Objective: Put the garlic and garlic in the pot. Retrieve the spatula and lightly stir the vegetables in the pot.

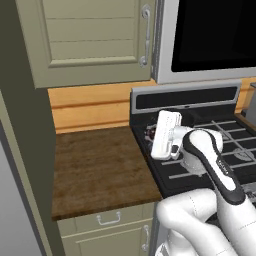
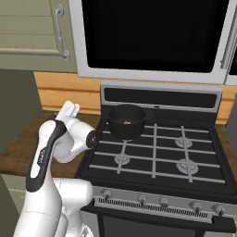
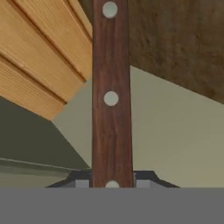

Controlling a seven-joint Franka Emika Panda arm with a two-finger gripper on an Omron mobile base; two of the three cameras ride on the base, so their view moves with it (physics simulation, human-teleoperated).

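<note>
- The pincer (image 3: 112,184) is clenched on the spatula (image 3: 111,96): in the hand view the dark brown handle with pale rivets rises straight from between the fingertips toward 12 o'clock. The blade runs out of frame, so where it hangs cannot be told.
- The pot (image 2: 126,121) sits on the stove's (image 2: 157,152) rear left burner, and something pale, probably the garlic (image 2: 127,121), lies inside; whether both bulbs are there is too small to read.
- In the right base view the hand is at about 9 o'clock from the pot, over the wooden worktop (image 1: 95,170) beside the stove. The swing across is where trouble could start: a long handle gripped near one end may pivot in the jaws if it moves fast.
- The unseen blade could strike the pot's rim on entry and shove the pot across the grate, or tip it.
- The backsplash (image 3: 39,57) lies close to the handle in the hand view; a careless turn might knock the spatula against it and loosen the grip.
- Stirring too hard might flick a bulb out of the pot onto the burners.
</note>
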